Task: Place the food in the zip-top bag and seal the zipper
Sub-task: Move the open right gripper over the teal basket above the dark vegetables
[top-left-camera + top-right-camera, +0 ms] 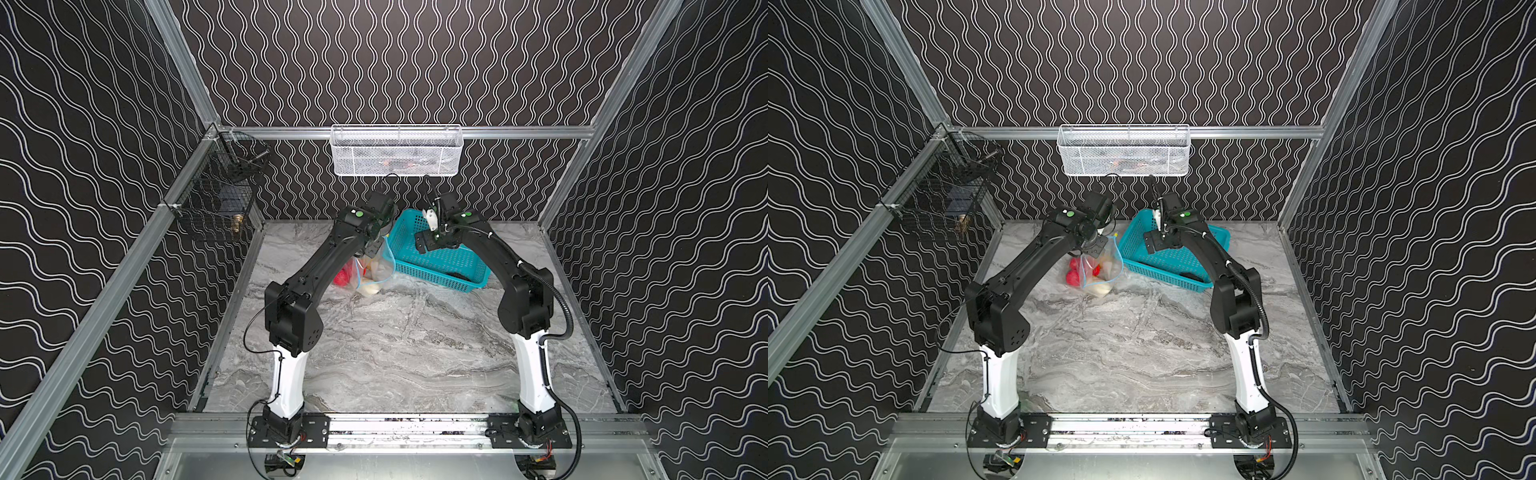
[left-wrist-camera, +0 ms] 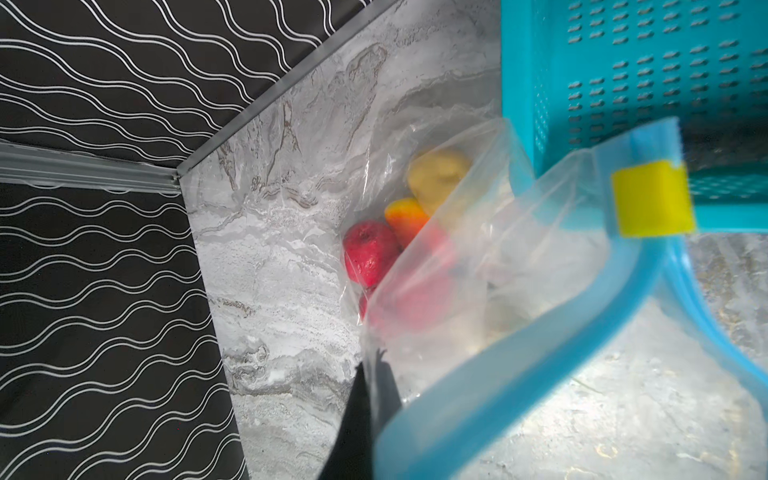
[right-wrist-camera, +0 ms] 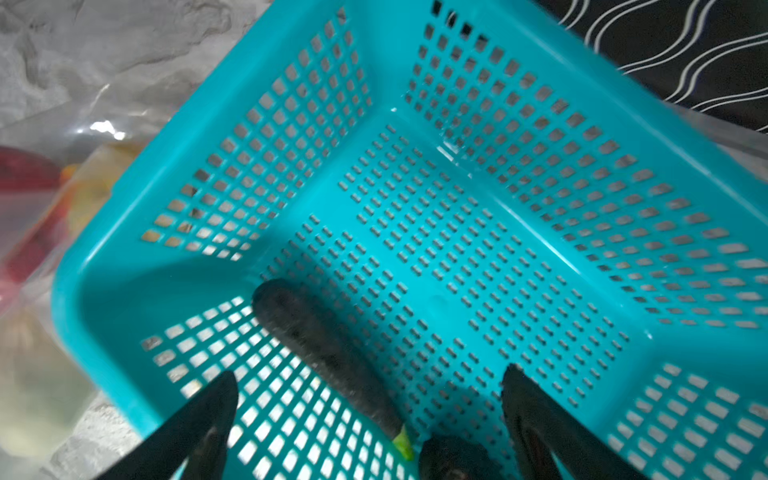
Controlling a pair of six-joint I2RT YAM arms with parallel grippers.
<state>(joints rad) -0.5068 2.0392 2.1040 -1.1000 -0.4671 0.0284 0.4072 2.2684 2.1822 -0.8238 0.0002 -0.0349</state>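
The clear zip-top bag [image 1: 376,270] [image 1: 1102,270] stands on the marble table, left of a teal basket [image 1: 440,266] [image 1: 1167,262]. My left gripper [image 1: 372,251] [image 2: 374,374] is shut on the bag's mouth edge beside the blue zipper [image 2: 519,365]. The zipper's yellow slider [image 2: 652,199] sits at the far end. Inside the bag lie red round food [image 2: 370,257] [image 1: 343,276], a yellowish potato [image 2: 436,174] and an orange-yellow piece [image 2: 405,216]. My right gripper [image 1: 420,247] [image 3: 370,382] hangs open over the basket floor, just above a dark elongated food piece [image 3: 316,336] [image 1: 459,275].
A white mesh basket [image 1: 395,151] hangs on the back rail above both grippers. A black wire basket [image 1: 216,199] is fixed at the left rear corner. The bag and the teal basket sit close to the back wall.
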